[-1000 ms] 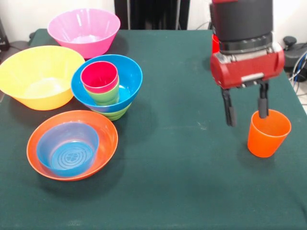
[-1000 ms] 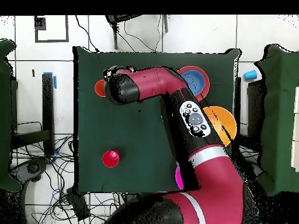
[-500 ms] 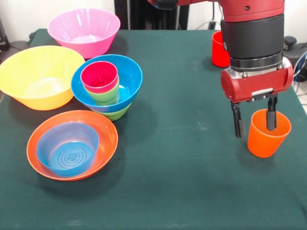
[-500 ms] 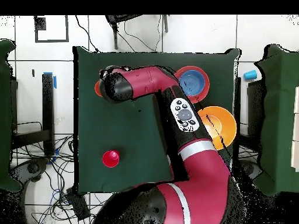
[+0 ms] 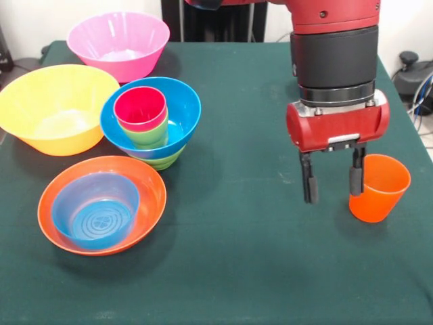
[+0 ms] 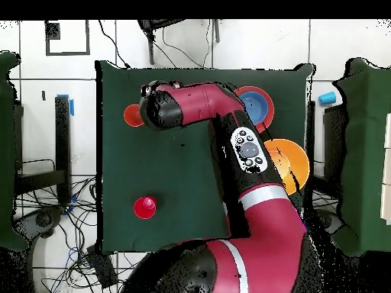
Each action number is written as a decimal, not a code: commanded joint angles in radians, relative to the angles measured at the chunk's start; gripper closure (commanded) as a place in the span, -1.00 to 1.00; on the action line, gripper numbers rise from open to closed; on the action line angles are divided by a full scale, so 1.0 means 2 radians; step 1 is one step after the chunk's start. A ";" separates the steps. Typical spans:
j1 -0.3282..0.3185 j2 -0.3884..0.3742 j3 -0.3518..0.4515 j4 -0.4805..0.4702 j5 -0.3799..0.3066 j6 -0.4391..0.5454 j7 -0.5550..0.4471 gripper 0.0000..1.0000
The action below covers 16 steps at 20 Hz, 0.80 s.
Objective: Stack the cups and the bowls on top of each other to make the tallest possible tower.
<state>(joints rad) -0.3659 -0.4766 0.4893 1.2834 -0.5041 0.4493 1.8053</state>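
Note:
An orange cup (image 5: 380,189) stands upright at the right of the table; the overhead view shows it as the orange cup (image 6: 130,115). My gripper (image 5: 331,183) hangs open just left of it, with nothing between the fingers. One finger (image 5: 355,180) is at the cup's left rim, outside it. The tower (image 5: 151,122) stands at the left. It is a small green bowl (image 5: 164,161) under a wide blue bowl (image 5: 181,112), with a light green cup (image 5: 147,137) and a magenta-pink cup (image 5: 140,108) nested inside. A red cup (image 6: 145,206) shows only in the overhead view.
A shallow orange-red bowl (image 5: 152,196) at the front left holds a small translucent blue bowl (image 5: 96,210). A big yellow-orange bowl (image 5: 57,108) stands left of the tower and a big pink bowl (image 5: 118,42) behind it. My arm (image 6: 244,152) covers the tower in the overhead view.
My gripper has shifted left. One finger was in front of the orange cup; now both fingers are outside it on its left. The cup has stayed in place.

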 commanded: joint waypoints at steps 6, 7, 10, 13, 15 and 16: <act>0.002 0.021 -0.024 -0.018 -0.020 0.031 -0.017 -1.00; 0.002 0.021 -0.024 -0.017 -0.019 0.032 -0.016 -1.00; -0.004 0.025 -0.009 -0.008 -0.002 0.048 -0.021 -1.00; -0.006 0.036 0.005 -0.002 0.014 0.065 -0.026 -1.00; -0.008 0.043 0.014 0.002 0.022 0.071 -0.031 -1.00; -0.010 0.047 0.020 0.003 0.027 0.072 -0.035 -1.00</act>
<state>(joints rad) -0.3717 -0.4443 0.4880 1.2624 -0.4777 0.4499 1.8053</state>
